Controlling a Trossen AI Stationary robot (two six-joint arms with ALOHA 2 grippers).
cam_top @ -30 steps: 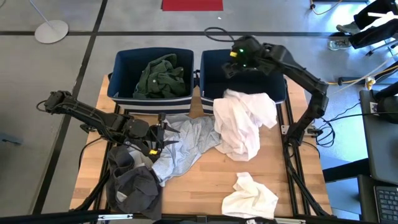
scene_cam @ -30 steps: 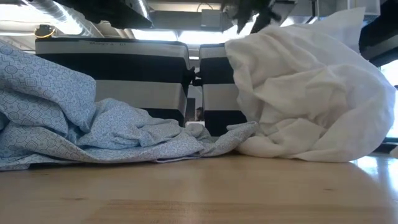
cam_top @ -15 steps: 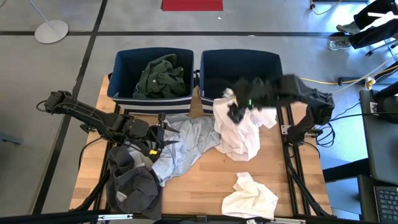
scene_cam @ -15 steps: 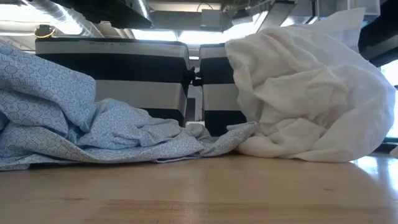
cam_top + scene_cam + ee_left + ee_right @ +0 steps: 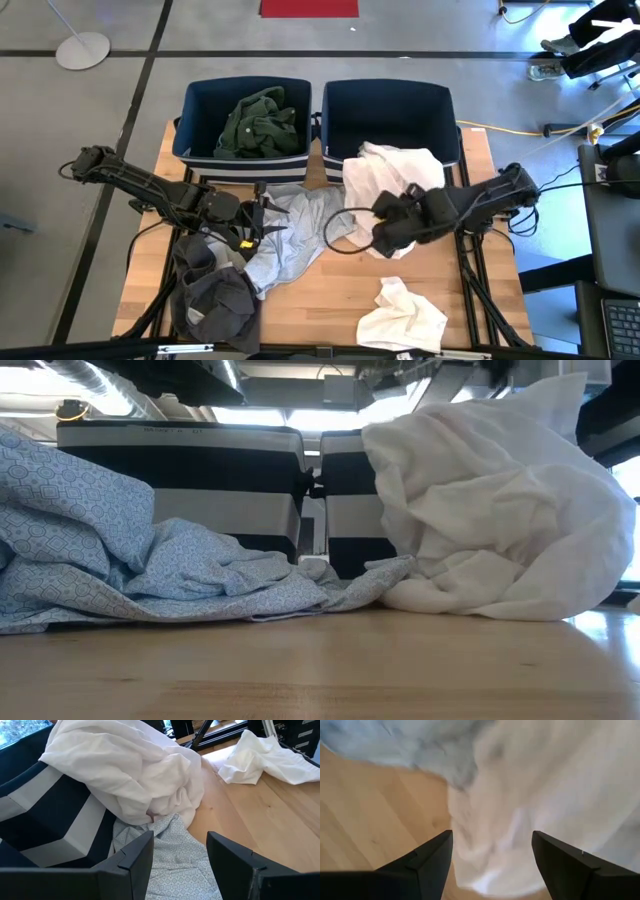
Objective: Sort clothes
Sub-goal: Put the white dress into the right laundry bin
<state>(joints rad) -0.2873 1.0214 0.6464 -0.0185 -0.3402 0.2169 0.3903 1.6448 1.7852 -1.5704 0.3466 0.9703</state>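
A large white garment (image 5: 395,185) lies at the table's middle right, its far part leaning against the right navy bin (image 5: 440,135); it also shows in the low view (image 5: 490,520). My right gripper (image 5: 382,230) is open above its near end (image 5: 520,820), fingers on either side, pointing down. A light grey patterned garment (image 5: 300,235) lies spread at the middle, one edge under the white one. My left gripper (image 5: 262,222) is open and empty well above it (image 5: 175,865). A dark green garment (image 5: 260,122) lies in the left bin.
A second white garment (image 5: 402,315) lies crumpled near the front edge at the right. A dark grey garment (image 5: 215,290) lies at the front left. The right bin's floor (image 5: 385,105) is bare. Bare wood (image 5: 320,300) shows at the front middle.
My right gripper has swung from above the right bin toward the table's near edge and down, and now stands over the near end of the large white garment. The garments lie as they did.
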